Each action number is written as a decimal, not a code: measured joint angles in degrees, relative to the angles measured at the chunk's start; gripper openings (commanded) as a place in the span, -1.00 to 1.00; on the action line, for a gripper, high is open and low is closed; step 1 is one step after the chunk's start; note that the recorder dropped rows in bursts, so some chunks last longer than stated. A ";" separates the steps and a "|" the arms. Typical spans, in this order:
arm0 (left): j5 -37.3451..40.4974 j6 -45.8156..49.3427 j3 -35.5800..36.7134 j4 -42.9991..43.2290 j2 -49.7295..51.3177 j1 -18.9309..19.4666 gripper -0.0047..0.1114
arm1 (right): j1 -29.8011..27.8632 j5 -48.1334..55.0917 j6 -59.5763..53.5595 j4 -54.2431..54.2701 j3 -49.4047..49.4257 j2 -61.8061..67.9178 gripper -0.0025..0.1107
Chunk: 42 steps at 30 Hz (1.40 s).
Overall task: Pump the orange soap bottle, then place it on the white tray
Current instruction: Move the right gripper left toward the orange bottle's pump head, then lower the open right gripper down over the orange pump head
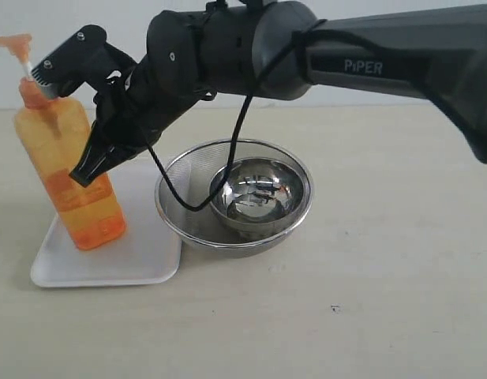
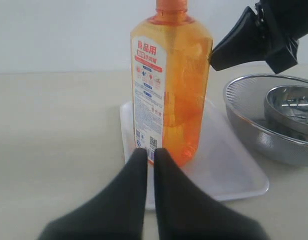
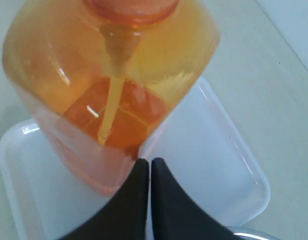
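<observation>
Exterior view is showing the right arm reaching across and tipping down, with the right gripper (image 1: 85, 172) pointing at the side of the orange soap bottle (image 1: 50, 150). Its fingers are pressing together, holding nothing. The bottle is standing up on the white tray (image 1: 109, 264). The left gripper (image 2: 149, 162) is sitting low before the bottle, fingers nearly together, also holding nothing. I cannot tell if the right tips are touching the bottle.

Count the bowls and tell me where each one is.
2. The mesh bowl stands beside the tray; the smaller steel bowl sits inside it. None seems hidden.
</observation>
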 measured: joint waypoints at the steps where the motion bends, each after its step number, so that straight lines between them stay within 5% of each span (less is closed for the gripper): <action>1: 0.00 0.00 0.00 0.00 0.00 0.00 -0.84 | 0.00 0.00 0.00 0.12 0.00 0.00 -0.96; 32: 0.00 0.00 0.00 0.00 0.00 0.00 -0.84 | 1.11 2.52 2.82 -5.34 0.00 0.00 -0.96; 42: 0.00 0.00 0.00 0.00 0.00 0.00 -0.84 | 1.11 12.58 3.39 -4.83 0.00 -1.99 -0.96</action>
